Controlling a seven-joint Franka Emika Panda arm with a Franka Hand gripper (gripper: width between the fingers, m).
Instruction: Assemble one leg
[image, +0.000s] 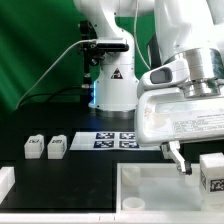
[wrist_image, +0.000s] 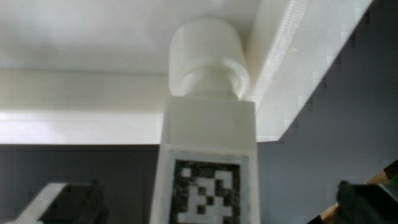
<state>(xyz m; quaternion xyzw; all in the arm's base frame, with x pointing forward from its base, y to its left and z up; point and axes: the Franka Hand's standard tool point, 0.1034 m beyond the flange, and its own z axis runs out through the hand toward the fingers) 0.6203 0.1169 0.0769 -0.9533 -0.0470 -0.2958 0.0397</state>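
One leg (image: 211, 172), a chunky white block with a marker tag, sits at the exterior view's right, at the right edge of the large white panel (image: 150, 190). My gripper (image: 190, 165) hangs over it. In the wrist view the leg (wrist_image: 210, 150) runs up the middle between my gripper's (wrist_image: 217, 212) two dark fingers (wrist_image: 63, 205). Dark table shows on both sides of the leg, so the jaws are open and not touching it. Its rounded end lies by the panel's corner (wrist_image: 107, 60). Two more legs (image: 33, 147) (image: 57, 147) stand on the black table at the left.
The marker board (image: 118, 139) lies in front of the arm's base (image: 112, 90). A white piece (image: 5, 182) shows at the exterior view's left edge. A green backdrop stands behind the table.
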